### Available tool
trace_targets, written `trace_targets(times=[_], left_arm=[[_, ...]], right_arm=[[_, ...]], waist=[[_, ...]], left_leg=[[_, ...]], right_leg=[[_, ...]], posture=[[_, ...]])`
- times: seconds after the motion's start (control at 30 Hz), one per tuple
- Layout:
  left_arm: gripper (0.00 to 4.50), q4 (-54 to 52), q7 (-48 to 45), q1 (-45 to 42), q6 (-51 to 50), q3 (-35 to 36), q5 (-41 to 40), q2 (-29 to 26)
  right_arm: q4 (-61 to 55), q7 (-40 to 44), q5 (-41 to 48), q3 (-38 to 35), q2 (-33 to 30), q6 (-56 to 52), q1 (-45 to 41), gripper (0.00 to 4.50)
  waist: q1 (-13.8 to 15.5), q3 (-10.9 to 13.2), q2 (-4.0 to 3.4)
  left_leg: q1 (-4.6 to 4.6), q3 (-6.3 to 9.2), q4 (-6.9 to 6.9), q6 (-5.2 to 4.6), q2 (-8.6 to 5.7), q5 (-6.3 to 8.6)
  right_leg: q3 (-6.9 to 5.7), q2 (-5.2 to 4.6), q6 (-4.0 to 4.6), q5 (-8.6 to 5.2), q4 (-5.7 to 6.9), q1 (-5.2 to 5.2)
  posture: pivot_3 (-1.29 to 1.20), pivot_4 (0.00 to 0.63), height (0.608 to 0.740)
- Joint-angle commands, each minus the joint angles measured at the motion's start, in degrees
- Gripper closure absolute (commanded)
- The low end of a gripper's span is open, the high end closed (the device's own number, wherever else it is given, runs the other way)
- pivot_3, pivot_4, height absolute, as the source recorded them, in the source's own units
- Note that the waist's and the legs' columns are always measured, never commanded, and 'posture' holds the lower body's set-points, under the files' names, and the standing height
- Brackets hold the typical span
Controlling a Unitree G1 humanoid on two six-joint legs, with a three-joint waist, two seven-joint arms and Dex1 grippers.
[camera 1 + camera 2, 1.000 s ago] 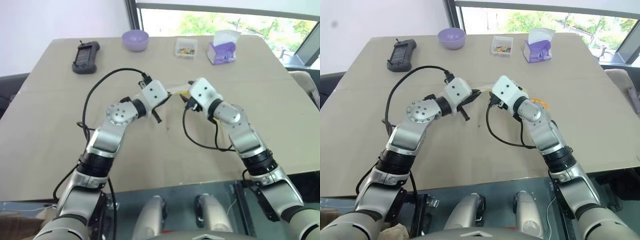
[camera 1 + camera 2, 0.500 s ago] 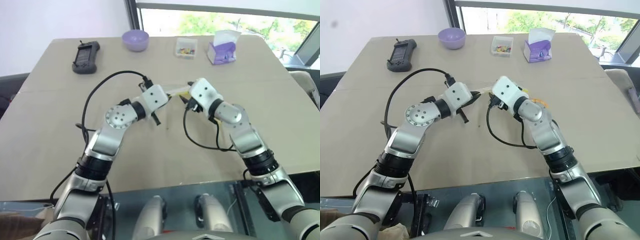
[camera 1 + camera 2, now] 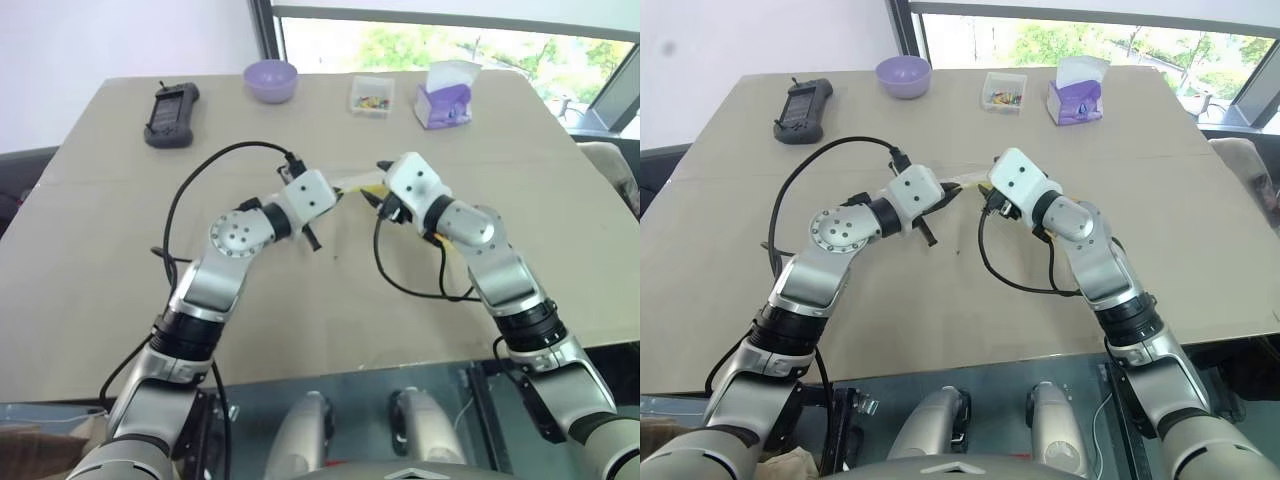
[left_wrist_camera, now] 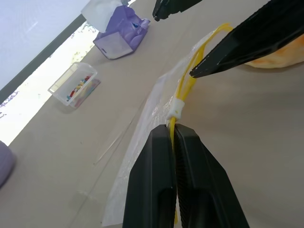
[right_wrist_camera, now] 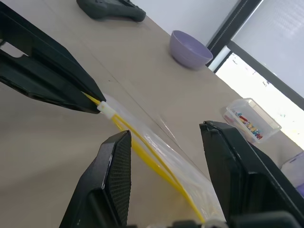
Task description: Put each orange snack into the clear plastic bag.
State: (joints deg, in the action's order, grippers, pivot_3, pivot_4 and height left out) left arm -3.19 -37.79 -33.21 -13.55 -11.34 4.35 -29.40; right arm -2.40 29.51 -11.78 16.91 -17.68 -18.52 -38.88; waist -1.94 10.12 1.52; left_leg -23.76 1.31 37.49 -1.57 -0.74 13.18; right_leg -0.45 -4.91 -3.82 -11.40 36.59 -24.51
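The clear plastic bag lies mid-table, its yellow seal strip lifted. My left gripper is shut on that strip near the white slider. My right gripper faces it from the other side and stands open. Its two fingers straddle the bag without closing on it. In the head views the two grippers meet at the table's middle, left gripper and right gripper. An orange snack rests on the table just beyond the right gripper's fingers, partly cut off by the edge of the view.
Along the far edge of the table sit a black handheld device, a purple bowl, a small clear box of coloured bits and a purple tissue pack. Black cables loop beside both wrists.
The right arm's elbow has swung slightly outward to the right. The right gripper has shifted slightly with it; the left gripper and the bag keep their places.
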Motion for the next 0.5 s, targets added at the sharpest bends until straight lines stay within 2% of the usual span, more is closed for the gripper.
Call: trace_targets(times=[0.03, 0.5], left_arm=[[4.5, -2.03, -0.35, 0.14, 1.1, 0.49, -0.02, -0.19], [4.5, -3.34, -0.9, 0.81, 1.28, 0.45, -0.2, 0.11]], right_arm=[[-0.01, -1.2, -0.78, -0.88, 0.09, 1.29, -1.75, 1.98], [3.49, -2.21, -4.42, 1.24, 0.75, 3.76, -2.49, 1.98]], waist=[[-0.01, 0.0, 0.0], [-0.04, 0.0, 0.0]], left_leg=[[0.0, 0.0, 0.0, 0.0, 0.0, 0.0], [0.0, 0.0, 0.0, 0.0, 0.0, 0.0]], right_leg=[[0.0, 0.0, 0.0, 0.0, 0.0, 0.0], [0.0, 0.0, 0.0, 0.0, 0.0, 0.0]], posture=[[0.0, 0.15, 0.74], [0.0, 0.15, 0.74]])
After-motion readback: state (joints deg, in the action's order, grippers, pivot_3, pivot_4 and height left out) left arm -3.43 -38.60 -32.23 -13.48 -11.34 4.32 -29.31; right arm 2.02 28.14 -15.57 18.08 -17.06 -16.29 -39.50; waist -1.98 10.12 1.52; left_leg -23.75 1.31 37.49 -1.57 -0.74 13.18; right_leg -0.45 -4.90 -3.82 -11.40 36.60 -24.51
